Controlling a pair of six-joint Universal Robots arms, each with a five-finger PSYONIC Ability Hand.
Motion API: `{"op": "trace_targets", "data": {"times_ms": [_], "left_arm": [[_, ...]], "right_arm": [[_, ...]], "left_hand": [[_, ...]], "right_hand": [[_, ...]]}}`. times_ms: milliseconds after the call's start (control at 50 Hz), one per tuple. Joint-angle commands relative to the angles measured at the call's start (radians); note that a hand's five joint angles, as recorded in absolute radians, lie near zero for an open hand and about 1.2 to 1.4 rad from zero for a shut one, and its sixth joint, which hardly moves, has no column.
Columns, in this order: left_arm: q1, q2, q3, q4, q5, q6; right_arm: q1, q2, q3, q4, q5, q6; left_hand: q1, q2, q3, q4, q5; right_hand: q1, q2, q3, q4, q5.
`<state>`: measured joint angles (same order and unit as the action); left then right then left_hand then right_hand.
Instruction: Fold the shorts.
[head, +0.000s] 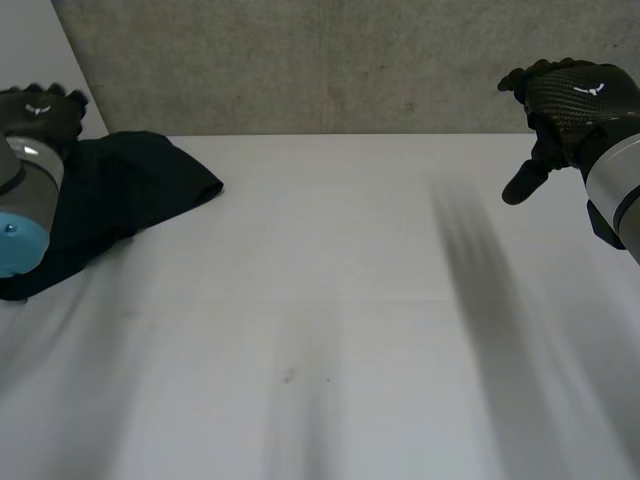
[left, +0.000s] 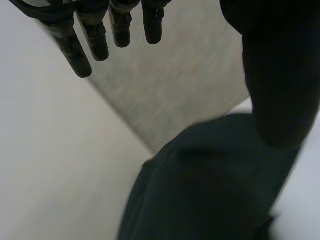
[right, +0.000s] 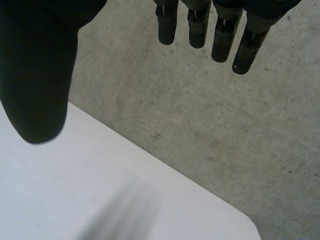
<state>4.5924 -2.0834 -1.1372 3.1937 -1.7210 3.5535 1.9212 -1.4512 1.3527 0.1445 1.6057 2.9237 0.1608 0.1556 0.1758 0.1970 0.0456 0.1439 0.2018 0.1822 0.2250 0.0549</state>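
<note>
1. The dark, near-black cloth shorts (head: 130, 195) lie in a bunched heap at the far left corner of the white table (head: 330, 300), with 1 rounded end pointing right along the far edge.
2. The left arm (head: 25, 215), grey with a light-blue cap, stands in front of the heap and hides its left part. The near end of the shorts runs out from under that arm toward the table's left edge.
3. The black left hand (head: 40, 110) is raised over the far left end of the shorts. In the left wrist view this hand (left: 82, 50) has its fingers straight and slightly spread, reaching out past the cloth over the grey floor, with the thumb set wide to the side. Nothing is between the fingers and the thumb.
4. In that same view the shorts (left: 210, 190) lie under the palm, smooth and dark, with a soft fold across them. Whether the thumb touches the cloth cannot be told.
5. The black right hand (head: 570, 100) is raised at the far right, well apart from the shorts, its thumb pointing down toward the table.
6. In the right wrist view the right hand's fingers (right: 197, 30) are straight and a little apart, the thumb is held off to the side, and the hand holds nothing. Below it lie a rounded corner of the table (right: 75, 190) and the speckled grey concrete floor (right: 225, 140).
</note>
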Motion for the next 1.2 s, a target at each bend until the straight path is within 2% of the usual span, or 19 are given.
{"op": "trace_targets", "data": {"times_ms": [20,180,260,280,360,420,520,600,640,700,740,760,780,900,1080,1200], "left_arm": [[0.109,-0.251,0.126,0.034,-0.003,0.162],[0.163,-0.368,0.197,0.034,-0.006,0.240],[0.166,-0.374,0.206,0.041,0.000,0.245],[0.166,-0.377,0.211,0.045,0.001,0.246],[0.160,-0.383,0.221,0.051,-0.006,0.243],[0.141,-0.382,0.215,0.049,-0.006,0.242],[0.051,-0.353,0.208,0.038,-0.005,0.235],[0.042,-0.336,0.209,0.043,-0.005,0.248],[0.052,-0.330,0.206,0.037,-0.003,0.249],[0.079,-0.328,0.192,0.012,-0.002,0.260],[0.085,-0.323,0.177,-0.017,-0.002,0.272],[0.083,-0.319,0.154,-0.061,-0.005,0.297],[0.079,-0.313,0.143,-0.080,-0.006,0.309],[0.091,-0.285,0.105,-0.086,-0.029,0.337],[0.141,-0.325,0.106,0.025,-0.043,0.352],[0.171,-0.359,0.108,0.081,-0.042,0.455]], "right_arm": [[0.001,0.032,0.002,0.000,-0.023,-0.003],[0.005,0.054,0.003,0.000,-0.027,-0.003],[0.012,0.066,0.003,-0.002,-0.029,-0.003],[0.012,0.066,0.003,0.000,-0.027,-0.003],[0.012,0.066,0.003,0.000,-0.029,-0.003],[0.012,0.066,0.003,0.000,-0.029,-0.003],[0.012,0.063,0.003,0.000,-0.029,-0.003],[0.013,0.061,0.003,0.000,-0.030,-0.003],[0.013,0.060,0.003,0.000,-0.030,-0.003],[0.013,0.058,0.005,0.000,-0.030,-0.003],[0.015,0.058,0.005,0.000,-0.030,-0.003],[0.015,0.060,0.005,0.000,-0.030,-0.003],[0.015,0.060,0.005,0.000,-0.030,-0.003],[0.016,0.061,0.005,0.000,-0.030,-0.003],[0.035,0.066,0.008,0.000,-0.030,-0.003],[0.035,0.068,0.011,-0.002,-0.030,-0.004]], "left_hand": [[0.041,0.046,0.026,0.005,-0.018],[0.120,0.125,0.105,0.084,0.061],[0.530,0.536,0.515,0.494,0.471],[0.738,0.743,0.723,0.701,0.678],[1.234,1.239,1.219,1.198,1.175],[1.236,1.241,1.220,1.199,1.176],[1.236,1.241,1.220,1.199,1.176],[1.236,1.241,1.220,1.199,1.176],[1.017,1.022,1.002,0.981,0.958],[0.893,0.898,0.878,0.857,0.834],[0.615,0.620,0.600,0.579,0.556],[0.282,0.287,0.267,0.246,0.223],[0.218,0.223,0.203,0.182,0.158],[0.191,0.196,0.176,0.154,0.131],[0.197,0.202,0.182,0.160,0.137],[0.197,0.202,0.182,0.160,0.137]], "right_hand": [[0.031,-0.027,-0.008,-0.050,-0.055],[0.031,-0.027,-0.008,-0.050,-0.055],[0.031,-0.027,-0.008,-0.050,-0.055],[0.031,-0.027,-0.008,-0.050,-0.055],[0.031,-0.027,-0.008,-0.050,-0.055],[0.031,-0.027,-0.008,-0.050,-0.055],[0.031,-0.027,-0.008,-0.050,-0.055],[0.031,-0.027,-0.008,-0.050,-0.055],[0.031,-0.027,-0.008,-0.050,-0.055],[0.031,-0.027,-0.008,-0.050,-0.055],[0.031,-0.027,-0.008,-0.050,-0.055],[0.031,-0.027,-0.008,-0.050,-0.055],[0.031,-0.027,-0.008,-0.050,-0.055],[0.031,-0.027,-0.008,-0.050,-0.055],[0.031,-0.027,-0.008,-0.050,-0.055],[0.031,-0.027,-0.008,-0.050,-0.055]]}}
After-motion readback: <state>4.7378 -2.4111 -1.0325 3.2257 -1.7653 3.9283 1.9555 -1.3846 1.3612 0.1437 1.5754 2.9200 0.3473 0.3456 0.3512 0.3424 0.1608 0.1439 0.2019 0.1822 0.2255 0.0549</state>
